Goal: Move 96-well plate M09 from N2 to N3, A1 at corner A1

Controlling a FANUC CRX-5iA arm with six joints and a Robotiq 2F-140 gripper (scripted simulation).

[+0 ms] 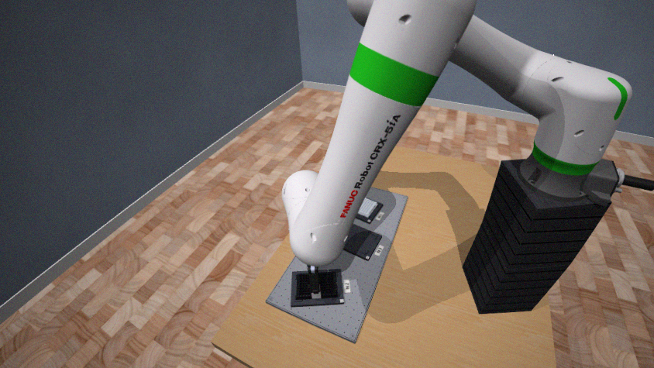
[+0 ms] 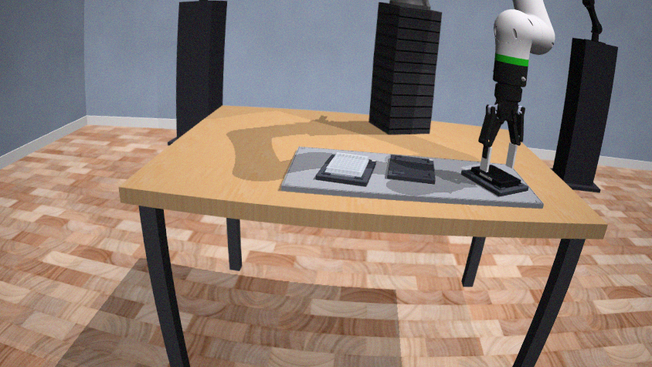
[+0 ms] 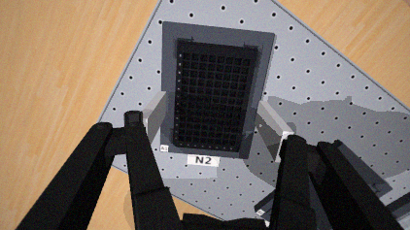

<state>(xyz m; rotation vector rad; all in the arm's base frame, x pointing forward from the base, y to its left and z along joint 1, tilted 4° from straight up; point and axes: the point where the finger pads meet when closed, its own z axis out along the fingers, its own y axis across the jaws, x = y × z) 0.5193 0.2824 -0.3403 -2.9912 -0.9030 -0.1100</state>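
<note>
Arm (image 1: 366, 161) reaches down, wrist vertical. Gripper (image 2: 497, 160) points straight down — fingers spread apart, holding nothing.

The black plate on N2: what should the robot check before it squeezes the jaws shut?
1. Right plate: the black plate M09 sits over the label N2. Ok.
2. Gripper open, holding nothing, with a light pad on each long side of the plate. Ok.
3. Pads low enough: in the exterior view the fingertips reach down beside the plate, but whether they are at grip height is unclear. Cannot tell.
4. Plate flat in its nest: it looks level and square. Ok.
5. Middle nest is free to take the plate. Ok.
6. White plate M06 rests on its own nest, far from the gripper. Ok.
</note>
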